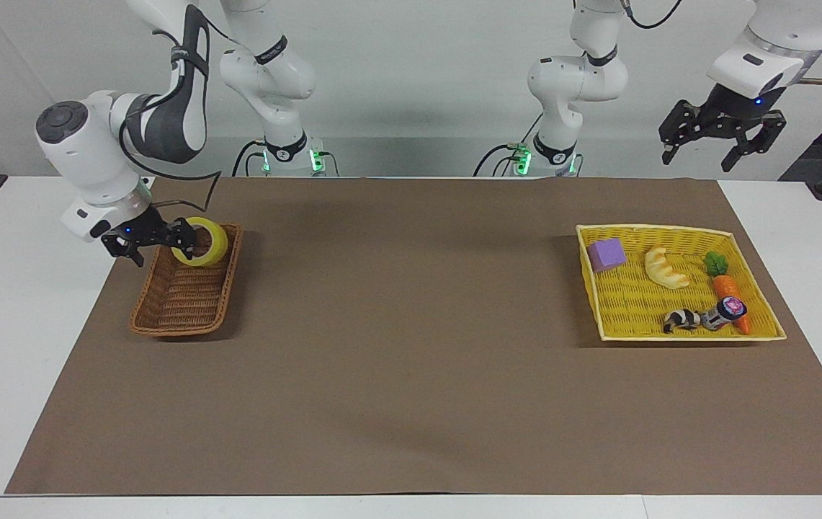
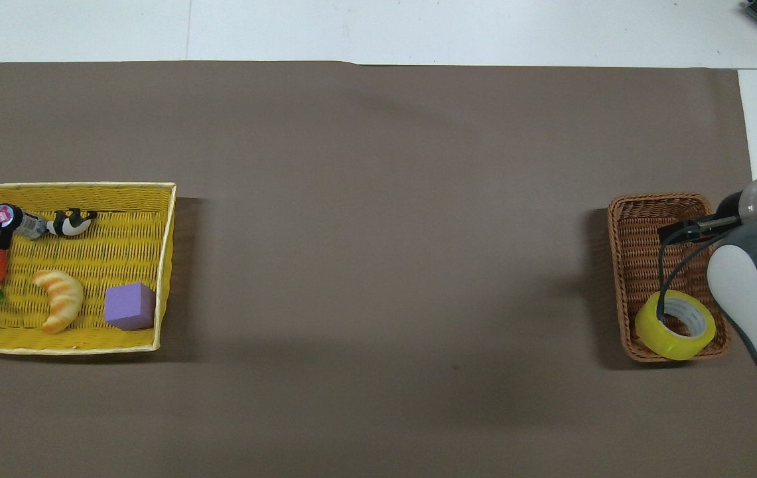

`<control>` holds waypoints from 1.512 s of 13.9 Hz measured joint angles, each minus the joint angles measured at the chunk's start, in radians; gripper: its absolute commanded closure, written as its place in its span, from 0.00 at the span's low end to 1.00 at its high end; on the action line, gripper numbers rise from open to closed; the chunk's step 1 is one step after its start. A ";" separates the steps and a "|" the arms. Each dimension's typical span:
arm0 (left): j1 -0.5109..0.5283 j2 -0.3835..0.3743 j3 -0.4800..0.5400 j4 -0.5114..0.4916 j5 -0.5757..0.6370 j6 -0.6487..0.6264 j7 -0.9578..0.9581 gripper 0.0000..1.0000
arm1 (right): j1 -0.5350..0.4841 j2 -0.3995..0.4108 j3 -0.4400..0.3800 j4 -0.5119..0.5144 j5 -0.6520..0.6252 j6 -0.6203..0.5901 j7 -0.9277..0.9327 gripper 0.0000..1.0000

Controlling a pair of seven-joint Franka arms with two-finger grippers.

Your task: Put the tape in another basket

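Observation:
The yellow tape [image 1: 203, 242] [image 2: 675, 325] stands tilted inside the brown wicker basket [image 1: 179, 311] [image 2: 650, 219], propped against the basket's end nearest the robots. My right gripper [image 1: 153, 241] [image 2: 682, 232] hangs open well above that basket, clear of the roll, with nothing between its fingers. In the overhead view its tip is over the basket's upper end, apart from the tape. My left gripper [image 1: 722, 135] waits open, high up near the left arm's end of the table.
A wide yellow woven basket [image 1: 670, 230] [image 2: 66, 186] sits toward the left arm's end. It holds a purple cube [image 1: 606, 254], a croissant toy [image 1: 664, 269], a carrot [image 1: 727, 288], a small bottle [image 1: 724, 312] and a black-and-white figure [image 1: 680, 319]. Brown paper covers the table between the baskets.

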 measured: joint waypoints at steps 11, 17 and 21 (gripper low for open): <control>0.000 0.000 0.000 0.000 0.000 0.000 0.000 0.00 | 0.079 -0.045 0.036 0.386 0.061 -0.454 0.096 0.00; 0.000 0.000 0.000 0.000 0.001 0.001 0.000 0.00 | 0.071 -0.050 0.025 0.406 0.119 -0.478 0.175 0.00; 0.000 0.000 0.000 0.001 0.004 0.003 0.000 0.00 | 0.065 -0.050 0.024 0.406 0.122 -0.478 0.176 0.00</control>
